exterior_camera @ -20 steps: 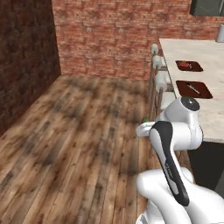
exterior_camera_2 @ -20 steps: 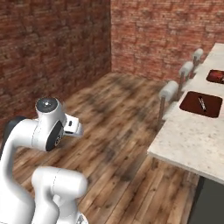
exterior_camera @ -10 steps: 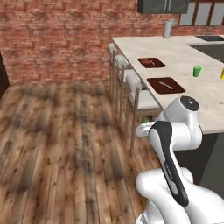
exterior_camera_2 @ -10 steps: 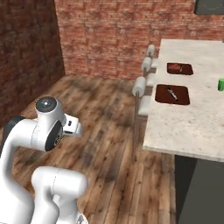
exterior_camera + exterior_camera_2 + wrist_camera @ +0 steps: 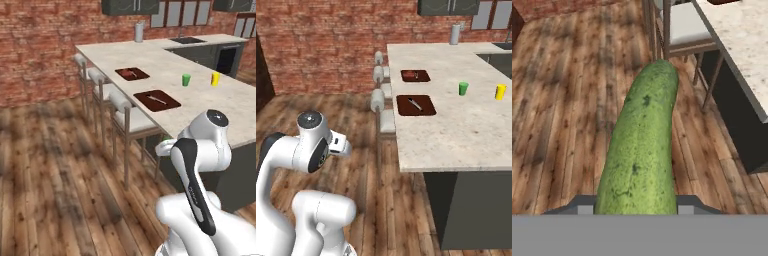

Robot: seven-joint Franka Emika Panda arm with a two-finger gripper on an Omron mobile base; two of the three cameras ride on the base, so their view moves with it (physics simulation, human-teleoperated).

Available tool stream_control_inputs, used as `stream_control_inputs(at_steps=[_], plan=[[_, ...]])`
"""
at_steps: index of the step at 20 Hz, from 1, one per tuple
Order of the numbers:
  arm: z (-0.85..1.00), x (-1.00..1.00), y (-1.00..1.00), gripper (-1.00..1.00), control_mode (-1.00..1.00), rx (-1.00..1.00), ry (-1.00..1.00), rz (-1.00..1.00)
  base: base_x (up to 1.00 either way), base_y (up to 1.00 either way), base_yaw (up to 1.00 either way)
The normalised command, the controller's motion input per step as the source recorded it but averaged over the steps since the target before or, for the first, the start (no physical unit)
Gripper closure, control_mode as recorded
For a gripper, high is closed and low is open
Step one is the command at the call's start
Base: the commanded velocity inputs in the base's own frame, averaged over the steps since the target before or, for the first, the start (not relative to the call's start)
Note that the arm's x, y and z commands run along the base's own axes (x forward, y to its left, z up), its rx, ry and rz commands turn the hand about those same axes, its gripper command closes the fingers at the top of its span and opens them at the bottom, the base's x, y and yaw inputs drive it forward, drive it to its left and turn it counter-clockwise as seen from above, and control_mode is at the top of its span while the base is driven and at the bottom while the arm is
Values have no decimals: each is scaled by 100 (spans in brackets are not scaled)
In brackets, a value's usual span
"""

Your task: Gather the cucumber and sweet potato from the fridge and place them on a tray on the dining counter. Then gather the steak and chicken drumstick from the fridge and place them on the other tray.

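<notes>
Cucumber [image 5: 643, 150] carried above the wooden floor [image 5: 557, 100].
It is clamped lengthwise between the half-parted fingers [image 5: 582, 205], with the bench [image 5: 739, 45] edge seen beside it.

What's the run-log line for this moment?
phase: carrying | gripper: shut on cucumber | near tray: utensil on it, no produce | far tray: no produce | base: beside dining counter

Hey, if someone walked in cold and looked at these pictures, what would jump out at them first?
Probably the big green cucumber in the hand view, held in the gripper and pointing out over the wooden floor. Next, the long pale counter with two dark red trays near its stool side, and a green cup and a yellow cup farther across it.
</notes>
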Motion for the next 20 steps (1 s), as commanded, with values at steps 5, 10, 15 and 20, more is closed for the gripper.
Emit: stream_control_inputs(at_steps=[5,10,15,20], plan=[[0,0,0,100,100,0,0,0,43,36,-46],[0,0,0,100,100,0,0,0,43,40,-47],[0,0,0,100,100,0,0,0,26,59,-41],[0,0,0,100,100,0,0,0,6,67,-38]])
